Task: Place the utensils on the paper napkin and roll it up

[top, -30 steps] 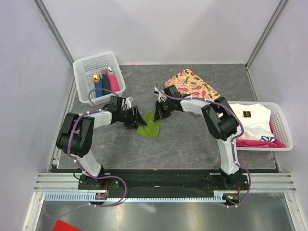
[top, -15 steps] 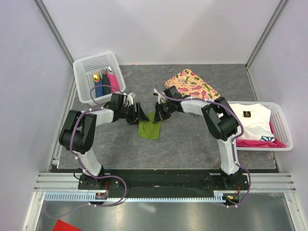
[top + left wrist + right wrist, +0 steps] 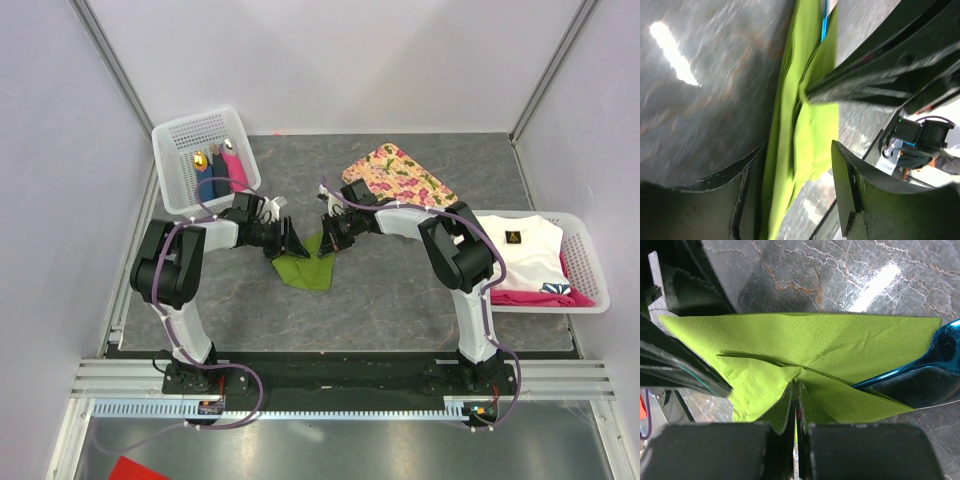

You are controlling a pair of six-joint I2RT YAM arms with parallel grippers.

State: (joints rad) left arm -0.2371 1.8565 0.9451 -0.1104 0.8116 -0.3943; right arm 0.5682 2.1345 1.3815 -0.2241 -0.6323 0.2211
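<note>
The olive-green paper napkin (image 3: 312, 268) lay mid-table on the grey marbled table (image 3: 400, 290), folded over a glossy blue utensil (image 3: 940, 360) that poked out at one end. The right gripper (image 3: 796, 390) was pressed together on a raised crease of it, and the left gripper (image 3: 799, 150) stood spread astride its edge. Thin, limp and easily torn, it looked best held by doubled folds. The slick, stiff utensil might slide out.

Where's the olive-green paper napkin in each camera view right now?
Top external: olive-green paper napkin lies mid-table.
Left wrist: napkin runs top to bottom, centre.
Right wrist: napkin spreads across the middle.
Shared landmark: right gripper pinching its raised fold.
</note>
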